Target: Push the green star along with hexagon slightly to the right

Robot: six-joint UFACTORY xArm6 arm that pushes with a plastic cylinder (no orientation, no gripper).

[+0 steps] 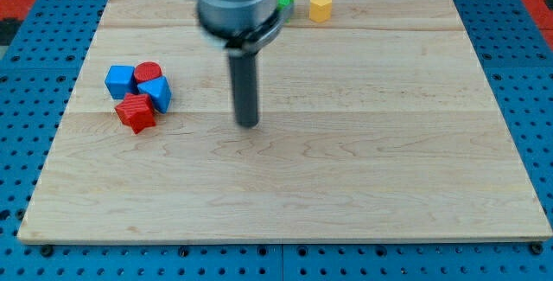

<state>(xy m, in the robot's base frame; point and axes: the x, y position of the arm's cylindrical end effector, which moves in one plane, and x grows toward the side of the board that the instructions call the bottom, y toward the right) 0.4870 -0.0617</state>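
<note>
- Task looks not yet started: green star (284, 1) and yellow hexagon (320, 6) sit near the counter's (363, 169) 12 o'clock edge, hexagon just at the star's 3 o'clock, small gap between.
- Star mostly hidden behind the arm's housing; shape barely readable.
- My tip (248, 124) rests mid-counter, well apart from both, at about their 7 o'clock.
- Rod upright, housing overhead at 12 o'clock.
- No hand on this rig; open/closed doesn't apply, nothing gripped.
- Left to do, I judge: get the tip to the star's 9 o'clock side, push toward 3 o'clock.
- Cluster at 9 o'clock: blue cube (119, 80), red cylinder (148, 72), another blue block (156, 93), red star (136, 112); untouched.
</note>
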